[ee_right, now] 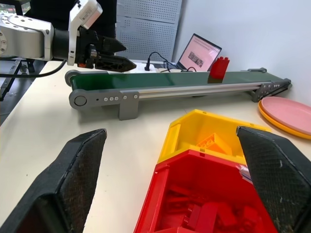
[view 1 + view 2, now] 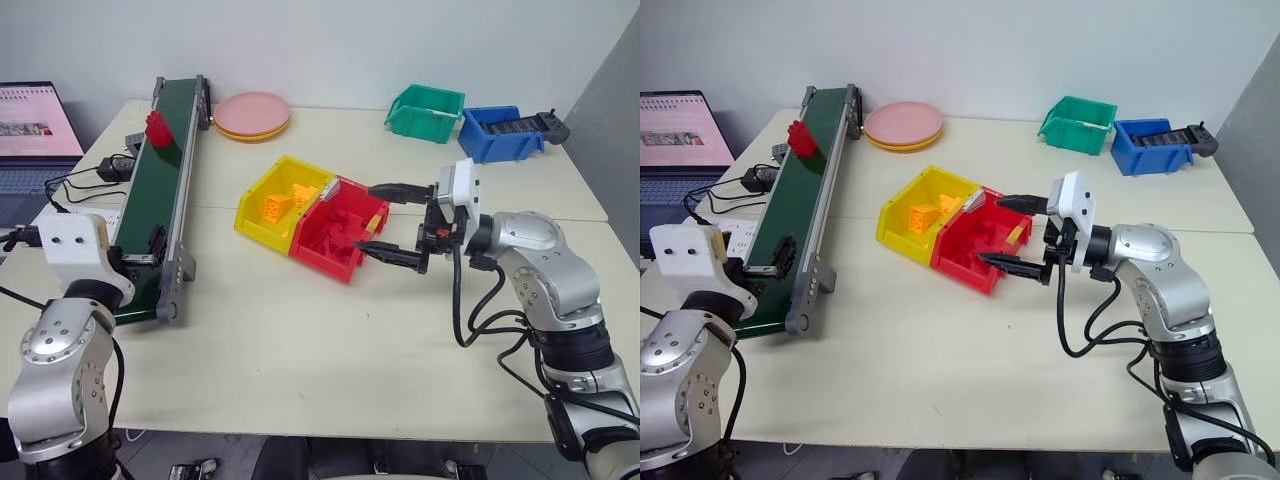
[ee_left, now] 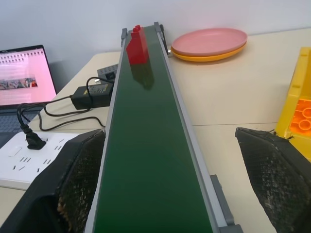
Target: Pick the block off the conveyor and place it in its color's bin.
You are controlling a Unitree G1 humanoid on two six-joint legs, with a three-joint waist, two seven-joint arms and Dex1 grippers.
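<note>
Pale cream tabletop (image 2: 330, 340) backed by a white wall carries one conveyor (image 2: 160, 200), four bins, two stacked plates and a laptop. One red block (image 2: 158, 129) stands upright on the dark green belt, near its far end, well apart from both grippers. Two bins sit side by side and touching in the middle of the table: one red bin (image 2: 335, 232), with several red bricks lying in it, and one yellow bin (image 2: 268, 200) holding a few orange blocks (image 2: 280, 203). Two more bins stand near each other at the far right: one green bin (image 2: 425, 111) and one blue bin (image 2: 500, 133).

One pink plate (image 2: 252, 110) rests on an orange plate to the right of the belt's far end. One laptop (image 2: 35, 135) is open at the far left, with a power strip (image 3: 29, 155) and black cables beside the conveyor.

At the near end of the belt, the left gripper (image 3: 167, 182) points along it, jaws spread wide on either side of the belt, holding nothing. Jaws equally wide and empty, the right gripper (image 2: 392, 222) hovers at the red bin's right side.
</note>
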